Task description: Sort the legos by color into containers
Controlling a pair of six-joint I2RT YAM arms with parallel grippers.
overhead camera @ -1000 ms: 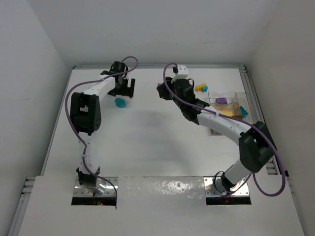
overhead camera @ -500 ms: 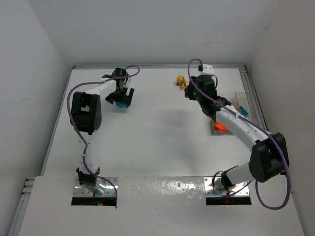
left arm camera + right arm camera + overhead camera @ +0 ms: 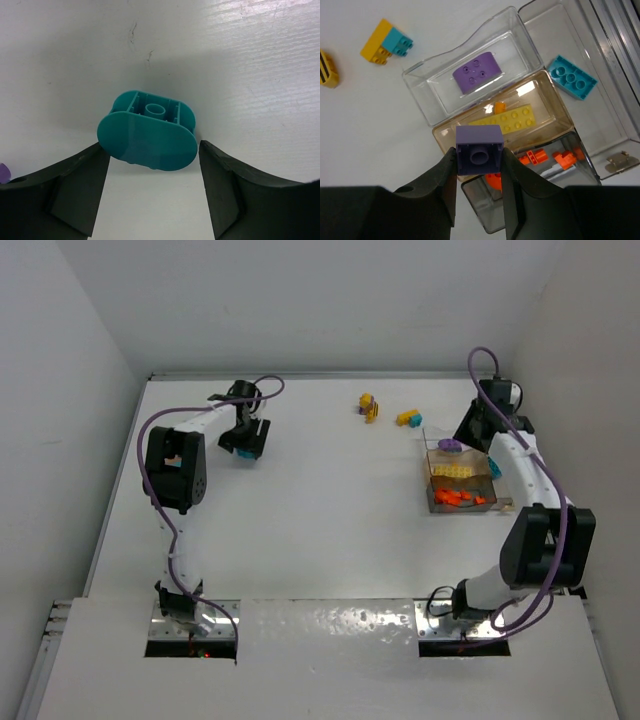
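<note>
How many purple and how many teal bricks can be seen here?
Purple: 3 (purple square in right gripper, purple oval in the box, purple piece by the yellow ones at the back)
Teal: 3 (teal oval by left gripper, teal brick in the box, teal piece on yellow brick)
Total: 6

White matte surface (image 3: 320, 520), boxed in on three sides by plain white walls: back wall (image 3: 320, 300), left wall (image 3: 50, 440), right wall (image 3: 590, 340). Thin metal rail (image 3: 320, 375) along far edge, side rail (image 3: 108, 512) down left edge. White front panel (image 3: 330, 670) at near edge, glossy strip (image 3: 330, 615) just behind it catching glare. Even diffuse light from above, shadows soft and faint. Few dark scuff marks (image 3: 134, 30) on surface up close in left wrist view, faint ridged texture too.
</note>
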